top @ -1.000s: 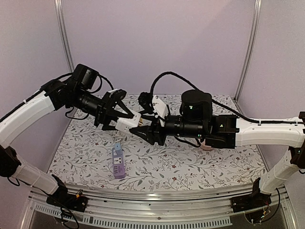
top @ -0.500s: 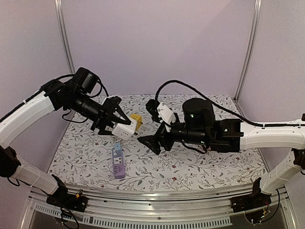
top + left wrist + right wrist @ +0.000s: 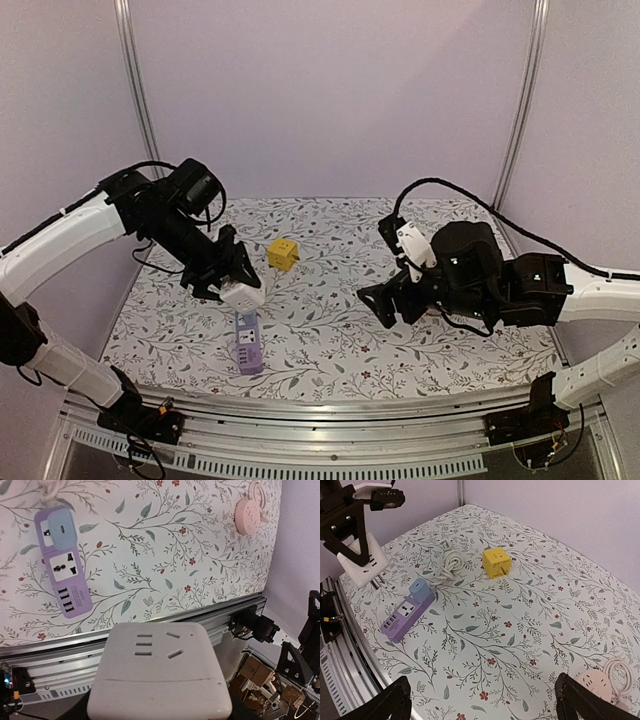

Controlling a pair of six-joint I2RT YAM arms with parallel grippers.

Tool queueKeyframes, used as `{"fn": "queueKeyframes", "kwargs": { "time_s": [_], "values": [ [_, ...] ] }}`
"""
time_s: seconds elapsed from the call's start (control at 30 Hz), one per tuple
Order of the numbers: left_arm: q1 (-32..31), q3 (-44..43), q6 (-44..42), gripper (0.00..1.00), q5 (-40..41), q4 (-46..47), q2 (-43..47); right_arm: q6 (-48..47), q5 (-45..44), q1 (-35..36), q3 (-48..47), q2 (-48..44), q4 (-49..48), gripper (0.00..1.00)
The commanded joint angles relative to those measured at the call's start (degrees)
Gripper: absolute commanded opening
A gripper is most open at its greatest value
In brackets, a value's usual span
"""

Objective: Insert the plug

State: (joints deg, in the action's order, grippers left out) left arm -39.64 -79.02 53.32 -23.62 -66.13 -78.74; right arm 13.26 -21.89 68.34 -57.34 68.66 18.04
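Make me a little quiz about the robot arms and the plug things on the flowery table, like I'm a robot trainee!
1. True or false: the right gripper is holding the yellow cube.
2. What colour is the power strip that lies on the table nearest the left gripper? A) purple B) green C) orange
3. Fill in the gap: the left gripper holds a ____ plug block up in the air.

Key
1. False. The right gripper is open and empty, and the yellow cube sits on the table.
2. A
3. white
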Motion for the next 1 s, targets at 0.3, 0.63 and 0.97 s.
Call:
{"fn": "queueKeyframes", "kwargs": {
  "time_s": [0.3, 0.63, 0.97],
  "values": [
    [-3.2, 0.8, 1.4, 0.00, 12.0, -1.5, -8.0, 11.8, -4.0, 0.2, -2.4, -1.1, 18.4, 0.99],
    [-3.4, 1.4, -2.1, 0.00, 15.0, -2.9, -14.1, 13.8, -2.6, 0.2, -5.8, 2.1, 25.0, 0.99],
    [-3.1, 4.6, -3.7, 0.00, 16.2, 0.0, -16.4, 16.5, -2.9, 0.2, -5.9, 2.6, 25.7, 0.99]
  ]
}}
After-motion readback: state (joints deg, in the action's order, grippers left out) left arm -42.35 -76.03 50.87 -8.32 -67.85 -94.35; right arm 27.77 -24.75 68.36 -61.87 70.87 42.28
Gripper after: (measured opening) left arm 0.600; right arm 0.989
